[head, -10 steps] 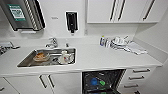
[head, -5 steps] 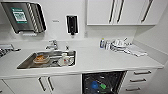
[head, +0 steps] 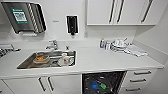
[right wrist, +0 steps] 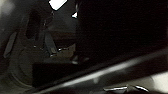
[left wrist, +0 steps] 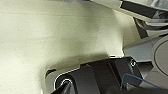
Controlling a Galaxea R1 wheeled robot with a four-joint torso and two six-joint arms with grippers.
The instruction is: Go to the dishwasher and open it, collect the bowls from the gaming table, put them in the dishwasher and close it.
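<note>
Nothing shifted among the things since a second ago; only the view drifted slightly. Dishwasher (head: 103,82) open under the surface (head: 100,60), blue bowl (head: 94,85) on its rack. Fingers' state impossible to tell; shutting the door blind risks catching the rack.

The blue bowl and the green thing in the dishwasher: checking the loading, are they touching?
Cannot tell. In the head view the blue bowl and the green thing sit close together in the open dishwasher; no plain gap shows.

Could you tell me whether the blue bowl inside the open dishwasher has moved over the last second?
No. The blue bowl keeps its place in the dishwasher, just left of the green item, below the counter edge.
</note>
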